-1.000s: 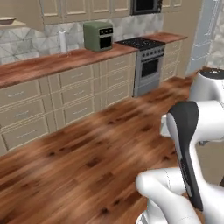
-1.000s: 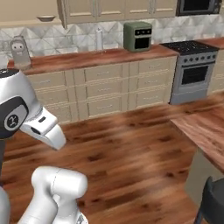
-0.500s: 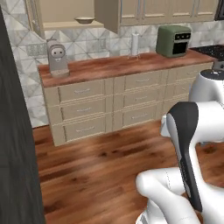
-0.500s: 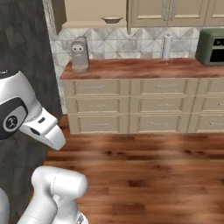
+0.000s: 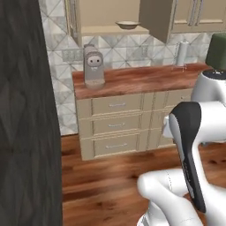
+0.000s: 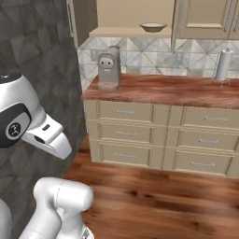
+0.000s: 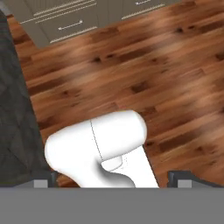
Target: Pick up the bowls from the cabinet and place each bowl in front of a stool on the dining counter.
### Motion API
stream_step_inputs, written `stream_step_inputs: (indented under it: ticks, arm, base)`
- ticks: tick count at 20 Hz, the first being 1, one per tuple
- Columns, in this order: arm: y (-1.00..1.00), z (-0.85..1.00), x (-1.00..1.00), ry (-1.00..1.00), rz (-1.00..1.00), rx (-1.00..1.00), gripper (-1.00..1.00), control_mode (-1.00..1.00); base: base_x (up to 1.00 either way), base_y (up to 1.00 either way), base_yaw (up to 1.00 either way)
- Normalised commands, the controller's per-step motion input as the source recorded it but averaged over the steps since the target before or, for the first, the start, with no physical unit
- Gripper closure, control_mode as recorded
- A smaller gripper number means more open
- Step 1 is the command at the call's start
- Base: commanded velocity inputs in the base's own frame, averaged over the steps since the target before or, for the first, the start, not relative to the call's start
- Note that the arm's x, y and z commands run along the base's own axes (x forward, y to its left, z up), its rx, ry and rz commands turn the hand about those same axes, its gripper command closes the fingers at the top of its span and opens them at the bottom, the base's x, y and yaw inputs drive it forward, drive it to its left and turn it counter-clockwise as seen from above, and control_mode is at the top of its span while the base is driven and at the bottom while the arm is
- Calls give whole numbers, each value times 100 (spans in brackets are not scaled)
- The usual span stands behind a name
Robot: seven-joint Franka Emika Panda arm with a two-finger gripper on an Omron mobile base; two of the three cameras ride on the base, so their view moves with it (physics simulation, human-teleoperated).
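With its jaws standing wide and empty, the gripper is pointing down at the floor, while the shallow bowl is sitting high and far ahead in the open cabinet.

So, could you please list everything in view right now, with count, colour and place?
bowl: one, cream with brownish rim, on the floor of the open cabinet above the counter.
coffee machine: one, grey, at the left end of the counter.
paper towel roll: one, white, upright further right on the counter.
appliance: one, green, at the right edge of the left base view.
drawers: beige, under the reddish-brown counter.
tall dark panel: one, left of the counter.
floor: brown wood.
gripper: one, dark fingertips wide apart, empty, above the floor.
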Motion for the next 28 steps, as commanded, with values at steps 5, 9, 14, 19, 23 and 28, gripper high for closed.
stream_step_inputs:
  ticks: [5,9,14,19,23,28]
  arm:
    - [0,0,0,0,0,0,-100,100]
    - [0,0,0,0,0,0,-100,100]
    - [0,0,0,0,0,0,-100,100]
    - [0,0,0,0,0,0,-100,100]
    - [0,0,0,0,0,0,-100,100]
    - [0,0,0,0,0,0,-100,100]
  base:
    - [100,0,0]
    - [100,0,-13]
    - [100,-20,-8]
    - [97,-32,-14]
    - [70,-24,-7]
    - [52,-32,0]
